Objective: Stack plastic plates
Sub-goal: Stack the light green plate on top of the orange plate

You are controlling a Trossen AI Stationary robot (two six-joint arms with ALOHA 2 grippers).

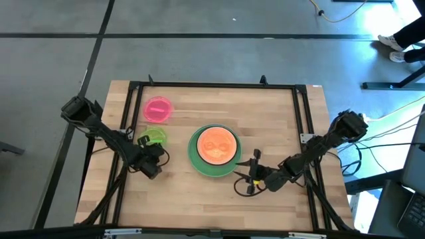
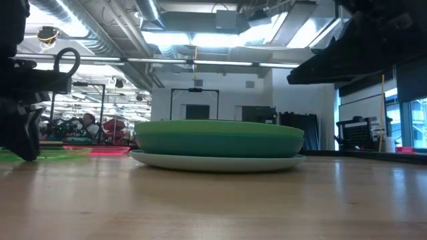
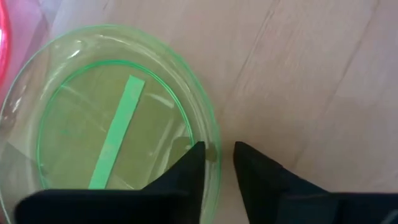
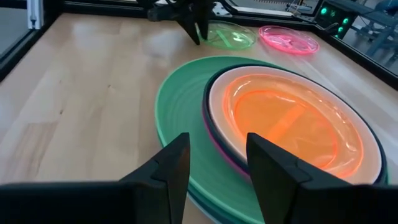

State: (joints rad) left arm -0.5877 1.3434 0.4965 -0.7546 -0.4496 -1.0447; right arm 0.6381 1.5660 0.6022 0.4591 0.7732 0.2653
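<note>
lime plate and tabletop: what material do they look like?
Lime plate: likely clear, glossy plastic, since the wood shows through it and its rim catches highlights. Tabletop: pale wood planks, apparently matte, with visible grain and seams.

Orange-topped plate stack (image 1: 214, 150); lime plate (image 1: 154, 137) and pink plate (image 1: 158, 109) apart

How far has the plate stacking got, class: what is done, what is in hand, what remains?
Done: the central stack is built, the orange plate on top. In hand: the left gripper, closing, straddles the lime plate's rim. Left: the lime plate and the red-pink plate still lie apart. The right gripper waits open beside the stack.
</note>
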